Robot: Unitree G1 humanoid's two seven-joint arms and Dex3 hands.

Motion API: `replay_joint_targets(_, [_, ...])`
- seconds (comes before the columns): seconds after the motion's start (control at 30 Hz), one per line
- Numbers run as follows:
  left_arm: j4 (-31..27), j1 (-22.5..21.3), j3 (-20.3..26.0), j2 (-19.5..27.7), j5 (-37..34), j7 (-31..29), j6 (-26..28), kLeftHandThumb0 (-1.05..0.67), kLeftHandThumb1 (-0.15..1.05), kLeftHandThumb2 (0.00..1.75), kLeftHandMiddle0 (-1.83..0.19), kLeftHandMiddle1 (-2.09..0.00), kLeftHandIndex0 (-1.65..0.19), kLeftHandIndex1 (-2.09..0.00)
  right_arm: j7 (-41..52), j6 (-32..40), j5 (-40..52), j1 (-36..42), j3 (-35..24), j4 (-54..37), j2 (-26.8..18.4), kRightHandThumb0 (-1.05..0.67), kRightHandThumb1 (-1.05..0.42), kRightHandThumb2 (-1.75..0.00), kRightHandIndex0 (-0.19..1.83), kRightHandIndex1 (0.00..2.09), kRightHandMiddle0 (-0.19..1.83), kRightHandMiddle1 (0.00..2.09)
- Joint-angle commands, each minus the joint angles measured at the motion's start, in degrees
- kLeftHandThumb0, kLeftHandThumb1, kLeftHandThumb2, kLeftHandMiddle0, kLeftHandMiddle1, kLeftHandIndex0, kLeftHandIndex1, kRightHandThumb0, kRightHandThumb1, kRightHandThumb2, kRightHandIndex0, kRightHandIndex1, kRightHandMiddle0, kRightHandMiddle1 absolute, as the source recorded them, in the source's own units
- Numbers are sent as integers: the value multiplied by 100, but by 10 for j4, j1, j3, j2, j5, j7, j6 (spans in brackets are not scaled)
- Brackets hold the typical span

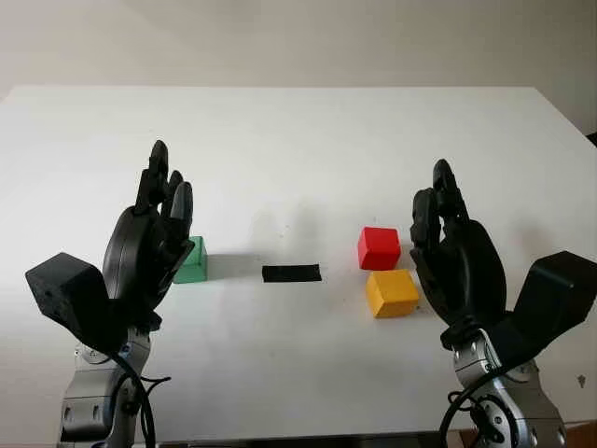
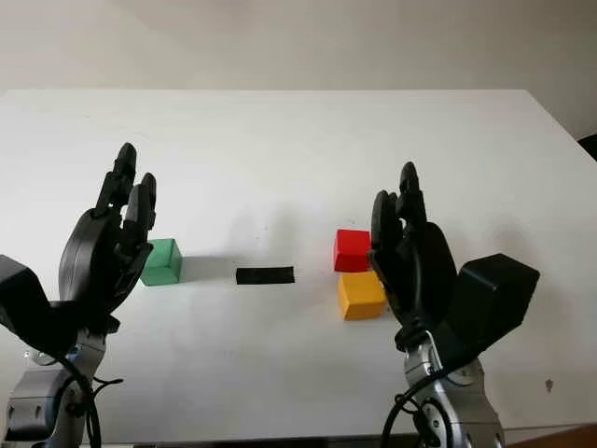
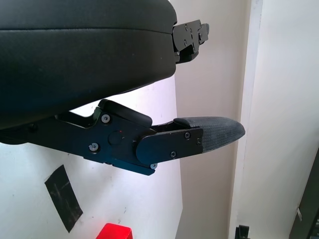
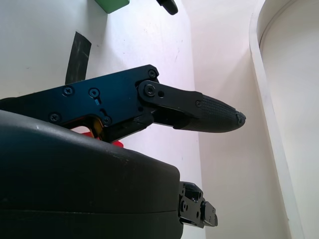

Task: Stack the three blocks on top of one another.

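Three blocks sit apart on the white table (image 1: 298,140). The green block (image 1: 192,260) lies at the left, just beside my left hand (image 1: 163,201), which is raised and open with nothing in it. A red block (image 1: 379,247) sits right of centre, and a yellow block (image 1: 392,293) lies just in front of it, nearly touching. My right hand (image 1: 438,210) is open and stands just right of those two blocks. The red block (image 3: 115,232) peeks into the left wrist view, and the green block (image 4: 111,4) shows in the right wrist view.
A strip of black tape (image 1: 291,273) is stuck flat on the table between the green block and the red and yellow pair. The table's far edge meets a pale wall (image 1: 298,37).
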Motion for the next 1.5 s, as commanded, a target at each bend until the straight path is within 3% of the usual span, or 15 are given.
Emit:
replay_joint_targets(0.0, [-10, -7, 1, 2, 1, -1, -7, -72, 105, 56, 19, -5, 19, -5, 0, 3, -1, -6, -2, -5, -5, -67, -105, -64, -19, 0, -19, 0])
replay_joint_targets(0.43, [26, -38, -4, -1, 11, 5, -15, -73, 105, 56, 19, -5, 18, -5, 12, -9, -5, -43, -18, 35, -19, -68, -105, -63, -19, 0, -19, 0])
replay_joint_targets(0.7, [29, -37, 1, 0, 3, -4, -25, -73, 105, 55, 19, -5, 19, -5, 69, -21, -33, -138, -65, 54, -138, -70, -105, -43, -19, 0, -17, 2])
replay_joint_targets(0.8, [31, -37, 0, -2, 3, -5, -29, -73, 105, 56, 19, -4, 19, -5, 107, -18, -57, -186, -68, 81, -205, -71, -105, -32, -19, 1, -14, 4])
replay_joint_targets(0.87, [29, -38, -1, -4, 4, -1, -24, -73, 105, 57, 19, -4, 19, -5, 131, -13, -66, -217, -68, 95, -243, -64, -104, -16, -17, 3, -10, 6])
replay_joint_targets(1.0, [27, -38, -5, -3, 7, 0, -20, -73, 105, 59, 19, -4, 19, -4, 170, -13, -116, -273, -45, 128, -317, -61, -94, -5, -6, 8, 5, 15])
replay_joint_targets(1.2, [36, -40, -4, -1, 4, -7, -28, -72, 105, 60, 19, -3, 19, -5, 255, -111, -224, -342, 21, 201, -430, -60, -84, -3, 3, 12, 18, 25])
replay_joint_targets(1.47, [33, -38, -6, -3, 7, -5, -24, -71, 105, 61, 19, -4, 19, -5, 332, -301, -289, -421, 74, 320, -482, -55, -75, -3, 6, 11, 29, 29])
